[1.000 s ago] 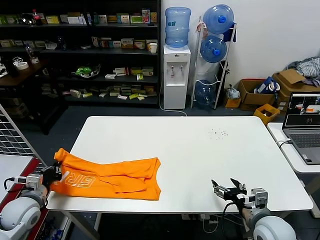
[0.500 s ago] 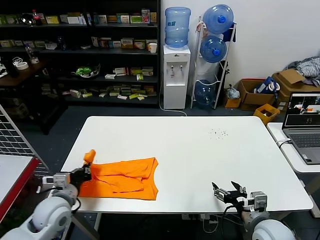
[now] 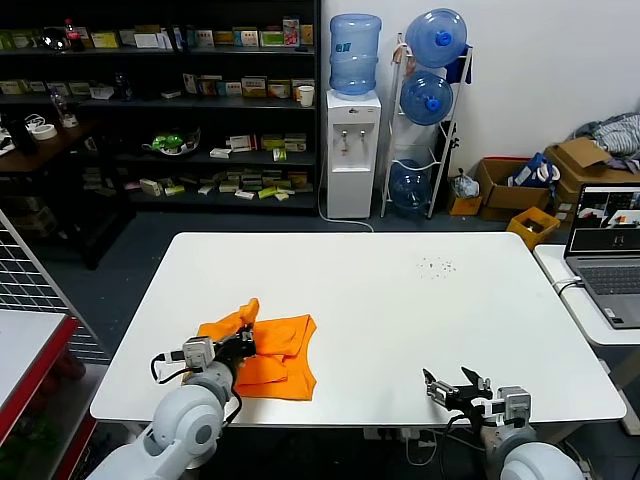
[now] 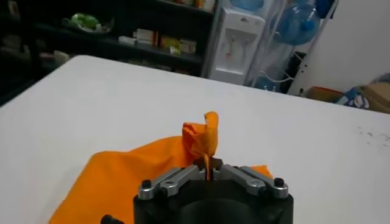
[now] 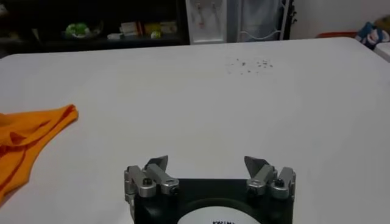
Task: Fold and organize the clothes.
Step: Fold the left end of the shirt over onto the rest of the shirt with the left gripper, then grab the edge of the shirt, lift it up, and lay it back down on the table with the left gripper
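- The orange T-shirt (image 3: 270, 350) lies on the white worktop (image 3: 400, 300), in its near-left part, bunched and partly folded over itself.
- The left claw (image 3: 243, 345) sits at the shirt's left side, low over the worktop, with its fingers pinched together on a fold of the fabric (the left wrist view shows orange cloth (image 4: 204, 143) rising upright from between the closed fingertips).
- The held fold stands up as a small peak above the rest of the garment; the remainder spreads flat toward the right of the claw.
- No lettering is visible on the shirt in the head view.
- The right claw (image 3: 455, 385) rests near the front edge of the worktop on the right, well apart from the shirt, its fingers spread wide with nothing between them (confirmed in the right wrist view (image 5: 207, 167)).
- A scatter of small dark specks (image 3: 437, 267) marks the far-right part of the worktop.
- An open laptop (image 3: 610, 255) stands on a separate surface just beside the worktop's right end.
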Controlling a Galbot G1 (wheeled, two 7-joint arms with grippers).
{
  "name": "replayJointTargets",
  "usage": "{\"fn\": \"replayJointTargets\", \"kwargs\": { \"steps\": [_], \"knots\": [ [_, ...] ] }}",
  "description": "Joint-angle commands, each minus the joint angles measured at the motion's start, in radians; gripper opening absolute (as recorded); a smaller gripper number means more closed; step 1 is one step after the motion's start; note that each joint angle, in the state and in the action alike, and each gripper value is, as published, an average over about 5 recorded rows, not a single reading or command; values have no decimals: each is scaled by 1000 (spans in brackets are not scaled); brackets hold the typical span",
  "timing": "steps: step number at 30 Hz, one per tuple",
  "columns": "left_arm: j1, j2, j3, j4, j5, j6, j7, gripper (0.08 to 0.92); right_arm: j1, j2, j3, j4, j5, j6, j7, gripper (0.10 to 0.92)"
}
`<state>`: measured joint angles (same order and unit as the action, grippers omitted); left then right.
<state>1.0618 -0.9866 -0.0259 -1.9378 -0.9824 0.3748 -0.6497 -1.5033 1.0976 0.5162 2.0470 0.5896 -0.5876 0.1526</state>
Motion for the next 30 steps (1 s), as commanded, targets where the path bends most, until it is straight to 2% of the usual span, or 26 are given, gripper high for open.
{"fn": "replayJointTargets", "kwargs": {
  "steps": [1, 6, 9, 16, 18, 21, 26, 30],
  "knots": [
    [-71, -99, 86, 14, -3, 17, -46, 117, -2, 3, -2, 1, 1, -1, 0, 823],
    [-71, -112, 84, 25, -15, 9, -41, 117, 1, 4, -9, 14, 9, -7, 3, 823],
    [-76, -124, 73, 24, -32, -2, -38, 153, 3, 5, -12, 13, 10, -7, 4, 823],
    [-42, -105, 38, -18, -68, 5, -50, 348, 2, 1, -12, 4, 9, -6, 3, 823],
    [-14, -68, 1, -29, -71, 6, -38, 408, 2, 1, -11, 6, 9, -5, 2, 823],
    [47, 38, -78, -24, -66, -7, 16, 495, -2, 0, -7, 9, 10, -2, 0, 823],
    [195, 248, -264, 41, -39, -57, 197, 642, -8, 3, -4, 4, 9, 5, -7, 823],
    [283, 338, -355, 103, -56, -98, 348, 753, 1, 6, -15, -1, 7, 4, -6, 823]
  ]
}}
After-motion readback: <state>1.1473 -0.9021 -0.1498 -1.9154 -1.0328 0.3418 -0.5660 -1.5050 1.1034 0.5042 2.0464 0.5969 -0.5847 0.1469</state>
